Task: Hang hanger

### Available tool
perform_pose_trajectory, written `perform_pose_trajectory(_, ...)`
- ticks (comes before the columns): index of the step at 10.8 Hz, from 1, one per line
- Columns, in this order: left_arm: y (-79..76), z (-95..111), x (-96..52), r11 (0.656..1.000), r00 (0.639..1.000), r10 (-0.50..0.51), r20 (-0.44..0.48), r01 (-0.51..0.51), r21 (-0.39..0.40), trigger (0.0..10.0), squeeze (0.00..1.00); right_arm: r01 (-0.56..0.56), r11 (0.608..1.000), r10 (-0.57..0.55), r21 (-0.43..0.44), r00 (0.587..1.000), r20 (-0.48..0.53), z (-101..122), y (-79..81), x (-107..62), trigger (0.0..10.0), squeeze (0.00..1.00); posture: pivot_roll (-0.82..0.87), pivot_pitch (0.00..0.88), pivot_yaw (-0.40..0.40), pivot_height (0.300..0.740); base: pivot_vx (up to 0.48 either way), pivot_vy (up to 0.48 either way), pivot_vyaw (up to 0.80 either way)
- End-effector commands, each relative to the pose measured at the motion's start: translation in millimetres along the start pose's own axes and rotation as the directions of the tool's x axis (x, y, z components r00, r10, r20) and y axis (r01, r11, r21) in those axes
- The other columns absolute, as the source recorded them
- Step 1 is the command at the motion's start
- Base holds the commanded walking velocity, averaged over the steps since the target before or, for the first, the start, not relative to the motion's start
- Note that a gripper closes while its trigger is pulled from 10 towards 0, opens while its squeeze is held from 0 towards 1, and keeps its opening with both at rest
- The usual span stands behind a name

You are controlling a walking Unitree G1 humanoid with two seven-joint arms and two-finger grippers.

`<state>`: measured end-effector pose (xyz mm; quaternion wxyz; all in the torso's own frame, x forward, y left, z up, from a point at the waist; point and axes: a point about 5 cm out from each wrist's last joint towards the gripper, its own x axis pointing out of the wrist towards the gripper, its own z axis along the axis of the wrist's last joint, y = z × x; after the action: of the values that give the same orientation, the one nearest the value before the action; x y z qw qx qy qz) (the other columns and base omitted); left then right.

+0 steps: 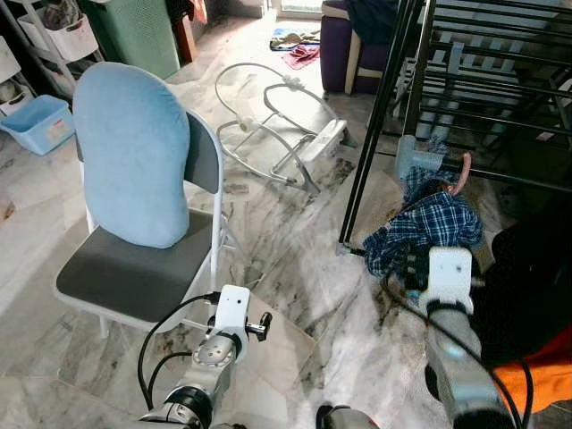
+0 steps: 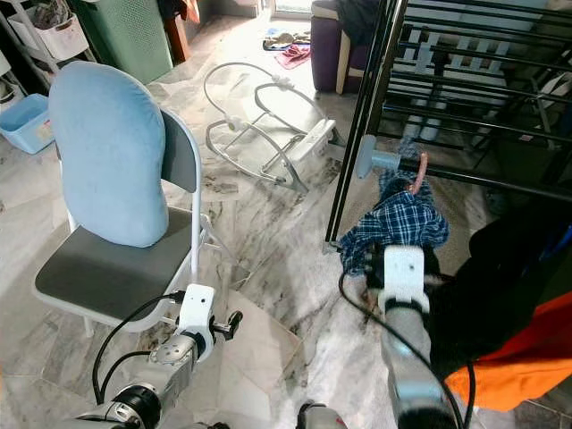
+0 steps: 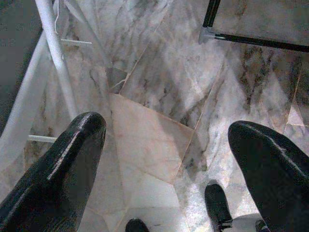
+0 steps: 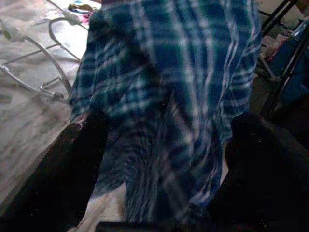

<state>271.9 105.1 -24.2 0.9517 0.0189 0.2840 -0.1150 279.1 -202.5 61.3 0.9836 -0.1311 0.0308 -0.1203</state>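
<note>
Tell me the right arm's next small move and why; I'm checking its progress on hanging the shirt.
Probably draw the right gripper back from the black metal drying rack. Its fingers look open around the blue plaid shirt, whose pink hanger hook is already over one of the rack's rails.

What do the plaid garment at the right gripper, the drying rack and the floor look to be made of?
Plaid garment: soft woven cloth, probably cotton, since it drapes and folds. Drying rack: thin black tubes, likely painted metal. Floor: glossy veined slabs, apparently polished marble or marble-look tile.

Left tool [image 3: 164, 159] open, right tool [image 4: 159, 159] raised
</note>
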Motion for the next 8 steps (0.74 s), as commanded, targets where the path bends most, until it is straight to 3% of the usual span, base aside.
perform_pose_trajectory(1, -0.7, -6, -1.1, 1.000, 1.000, 0.000, -0.025, 0.000, 0.002, 10.0, 0.00, -0.027, 0.999, 0.028, -0.047, 1.000, 0.011, -2, 3.8, -6.4, 10.0, 1.00, -0.24, 0.108, 0.043, 0.740, 0.000, 0.000, 0.00)
perform_pose_trajectory(5, 1.5, -2, 0.0, 1.000, 0.999, 0.027, -0.019, -0.027, -0.004, 10.0, 0.00, -0.021, 0.998, 0.024, -0.065, 0.999, 0.041, -3, 1.3, -18.8, 10.0, 1.00, -0.24, 0.104, 0.047, 0.740, 0.000, 0.000, 0.00)
perform_pose_trajectory(7, -1.8, 1, 1.3, 1.000, 1.000, 0.016, -0.016, -0.016, 0.002, 10.0, 0.00, -0.018, 0.997, 0.021, -0.069, 0.999, 0.044, -1, 1.9, -20.1, 10.0, 0.00, -0.25, 0.110, 0.059, 0.740, 0.000, 0.000, 0.00)
perform_pose_trajectory(8, -2.4, 1, 1.4, 1.000, 1.000, 0.016, -0.018, -0.016, 0.001, 10.0, 0.00, -0.015, 0.997, 0.019, -0.080, 0.999, 0.041, 0, 1.8, -20.8, 10.0, 0.00, -0.25, 0.110, 0.059, 0.740, 0.000, 0.000, 0.00)
